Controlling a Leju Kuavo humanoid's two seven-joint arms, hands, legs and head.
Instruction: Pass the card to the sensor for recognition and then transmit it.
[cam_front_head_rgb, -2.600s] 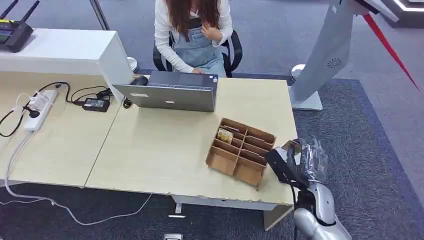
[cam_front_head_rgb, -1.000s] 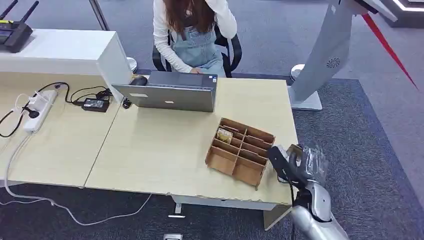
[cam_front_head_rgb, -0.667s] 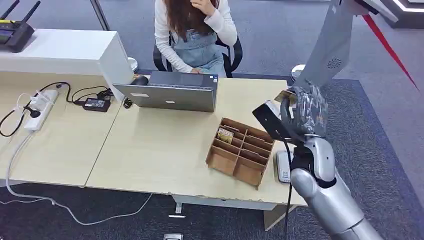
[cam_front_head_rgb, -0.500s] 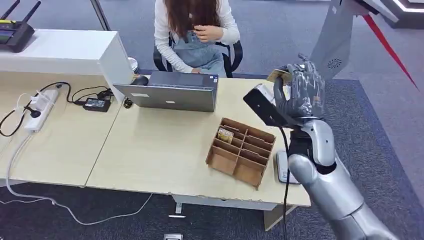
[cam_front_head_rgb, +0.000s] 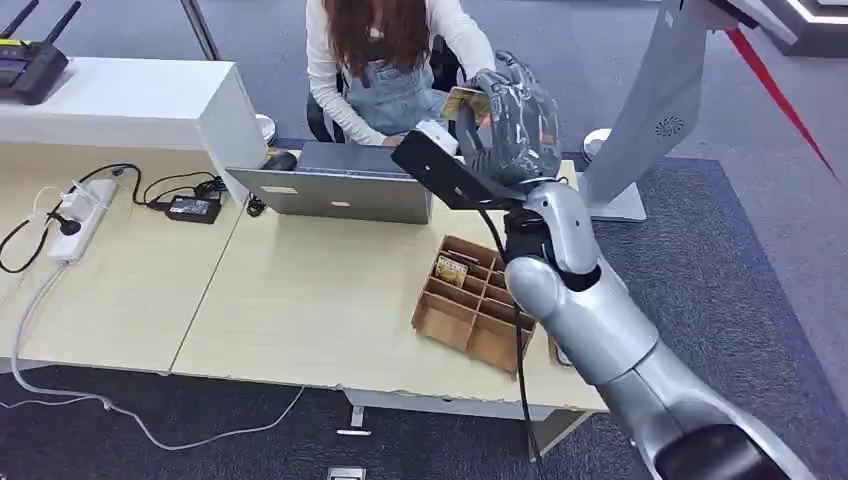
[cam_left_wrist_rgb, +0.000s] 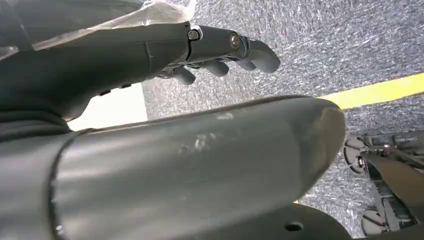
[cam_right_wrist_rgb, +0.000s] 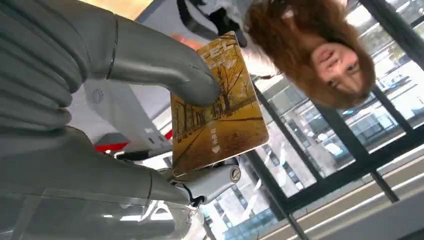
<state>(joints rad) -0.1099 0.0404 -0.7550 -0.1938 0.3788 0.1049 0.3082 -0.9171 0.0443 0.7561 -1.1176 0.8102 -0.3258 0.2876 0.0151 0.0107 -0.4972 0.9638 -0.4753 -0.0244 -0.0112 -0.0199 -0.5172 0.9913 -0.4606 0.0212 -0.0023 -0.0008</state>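
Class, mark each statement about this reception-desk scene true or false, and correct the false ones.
1. The right hand holds a yellow card. True.
2. The left hand holds a second card. False: it holds nothing and hangs over the carpet.
3. The cardboard organizer stands on the wooden desk. True.
4. The laptop is lying on the floor. False: it sits on the desk, before the seated person.
5. The card lies inside the organizer. False: it is raised above the desk.

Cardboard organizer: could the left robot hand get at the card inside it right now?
Probably not. The left robot hand hangs over grey carpet, and the right arm stretches above the cardboard organizer holding the card.
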